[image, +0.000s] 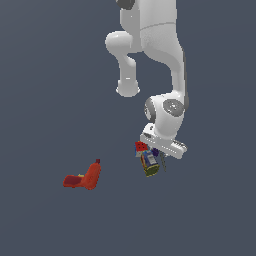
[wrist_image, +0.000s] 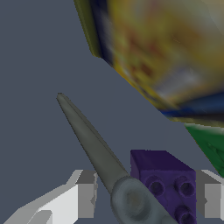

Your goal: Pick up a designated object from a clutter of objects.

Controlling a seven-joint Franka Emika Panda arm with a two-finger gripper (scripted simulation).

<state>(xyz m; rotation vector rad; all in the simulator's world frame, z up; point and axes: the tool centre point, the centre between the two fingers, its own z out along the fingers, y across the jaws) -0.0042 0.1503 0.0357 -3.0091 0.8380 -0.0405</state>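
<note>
Dark grey counter (image: 210, 210) lay under everything. Jaws stood spread astride the grey tool (wrist_image: 94, 144) and a purple block (wrist_image: 168, 179), beside the blue-and-yellow box (wrist_image: 170, 48). Well apart lay the red bottle-like object (image: 84, 177).

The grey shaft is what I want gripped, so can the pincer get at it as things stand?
Probably yes. In the wrist view the shaft lies between the open pincer's fingers, though a purple block sits there beside it and the box crowds close.
</note>
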